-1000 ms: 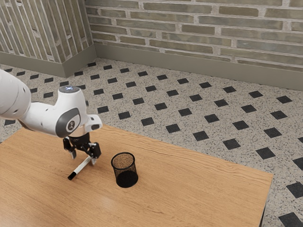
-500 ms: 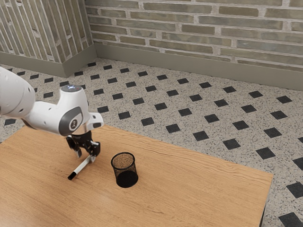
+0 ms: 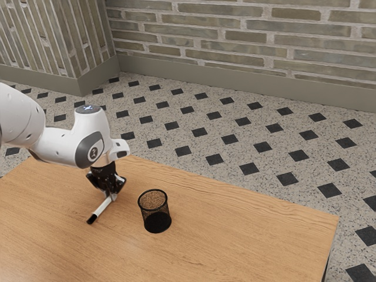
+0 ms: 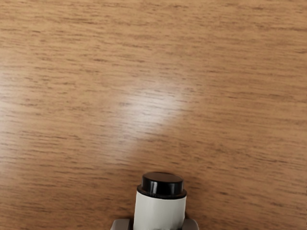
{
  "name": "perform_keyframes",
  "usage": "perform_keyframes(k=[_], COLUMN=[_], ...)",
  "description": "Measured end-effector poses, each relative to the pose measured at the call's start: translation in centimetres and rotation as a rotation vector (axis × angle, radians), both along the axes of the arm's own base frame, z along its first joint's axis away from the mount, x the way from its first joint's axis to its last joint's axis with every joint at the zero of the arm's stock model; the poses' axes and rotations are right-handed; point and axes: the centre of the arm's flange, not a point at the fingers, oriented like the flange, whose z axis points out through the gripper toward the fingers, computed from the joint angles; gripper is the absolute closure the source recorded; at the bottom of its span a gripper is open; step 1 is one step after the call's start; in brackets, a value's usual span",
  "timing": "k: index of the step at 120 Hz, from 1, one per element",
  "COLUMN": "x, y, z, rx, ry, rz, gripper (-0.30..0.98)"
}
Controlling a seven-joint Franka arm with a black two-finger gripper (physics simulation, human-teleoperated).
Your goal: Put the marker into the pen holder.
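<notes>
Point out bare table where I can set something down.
Bare table spreads from the pen holder toward the exterior view's right and bottom. It is crowded around the gripper and marker, with only a narrow strip between them and the pen holder.

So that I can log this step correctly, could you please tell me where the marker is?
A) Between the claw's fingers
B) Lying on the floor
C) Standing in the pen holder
A: the marker has one finger of the claw against each side, while the pen holder stands apart from it.
</notes>
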Motion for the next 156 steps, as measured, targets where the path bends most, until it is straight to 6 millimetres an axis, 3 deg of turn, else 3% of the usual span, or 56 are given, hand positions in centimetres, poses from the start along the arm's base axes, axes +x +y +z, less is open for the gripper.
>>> perform_keyframes(k=[24,36,44,63,74,81,96,108,128,156], x=[0.0,0.3,0.7,0.4,-0.5,-0.9,-1.5,-1.7,-1.2,-0.5], y=[0.0,0.1,-0.5,-4.4,-6.9,-8.6,-13.1,-15.0,-16.7,-17.2], z=[0.0,1.4,4.5,14.9,18.7,19.8,20.5,20.2,18.6,17.1], rx=[0.002,0.008,0.007,-0.017,-0.036,-0.046,-0.061,-0.067,-0.068,-0.066], ry=[-0.001,-0.026,-0.074,-0.215,-0.254,-0.261,-0.253,-0.240,-0.213,-0.216], rz=[0.010,0.013,0.005,-0.055,-0.093,-0.120,-0.189,-0.209,-0.215,-0.210], gripper=[0.75,0.77,0.78,0.79,0.79,0.79,0.78,0.78,0.76,0.74])
